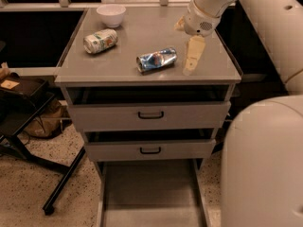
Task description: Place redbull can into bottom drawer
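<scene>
Lying on its side on the grey metal cabinet top (pixel 142 32), the slim blue-and-silver redbull can (pixel 156 59) rests just beside the cream gripper (pixel 191 58), which hangs low over the surface, probably lined up for a grasp from above. It holds nothing (whether it is open or closed I cannot tell). The deep grey bottom drawer (pixel 149 193) stands pulled out below, ready to receive the can.

Cabinet top (pixel 142 34) bears redbull can (pixel 156 60), labelled can (pixel 100 40), bowl (pixel 111 15); claw (pixel 189 46) above.
</scene>
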Motion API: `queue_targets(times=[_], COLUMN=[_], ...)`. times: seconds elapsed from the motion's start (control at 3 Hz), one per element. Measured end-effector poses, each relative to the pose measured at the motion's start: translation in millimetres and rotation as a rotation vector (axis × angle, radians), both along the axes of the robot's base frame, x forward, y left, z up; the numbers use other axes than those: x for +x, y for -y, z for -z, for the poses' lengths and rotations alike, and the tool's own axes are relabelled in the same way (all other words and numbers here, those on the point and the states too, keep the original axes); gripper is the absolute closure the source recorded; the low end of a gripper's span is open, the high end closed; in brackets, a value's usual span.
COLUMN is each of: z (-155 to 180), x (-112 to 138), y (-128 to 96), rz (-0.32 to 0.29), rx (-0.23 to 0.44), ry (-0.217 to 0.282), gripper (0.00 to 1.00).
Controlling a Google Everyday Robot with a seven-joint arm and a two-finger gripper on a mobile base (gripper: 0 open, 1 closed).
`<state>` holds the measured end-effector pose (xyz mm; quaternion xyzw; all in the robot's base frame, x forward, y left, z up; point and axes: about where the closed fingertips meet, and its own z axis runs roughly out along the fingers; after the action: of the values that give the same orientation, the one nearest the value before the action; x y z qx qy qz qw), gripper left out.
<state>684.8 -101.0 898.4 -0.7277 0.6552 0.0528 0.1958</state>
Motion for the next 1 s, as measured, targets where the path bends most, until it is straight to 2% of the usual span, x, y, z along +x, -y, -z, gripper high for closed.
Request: queue_targets(times=[0.33, 1.0], z=[14.4, 43.4], x=[29.4, 64.7], y=[-18.4, -47.3], rz=[-0.048, -0.096], rx=[0.008, 0.038], ry=[-0.004, -0.008], gripper=[0.00, 0.00])
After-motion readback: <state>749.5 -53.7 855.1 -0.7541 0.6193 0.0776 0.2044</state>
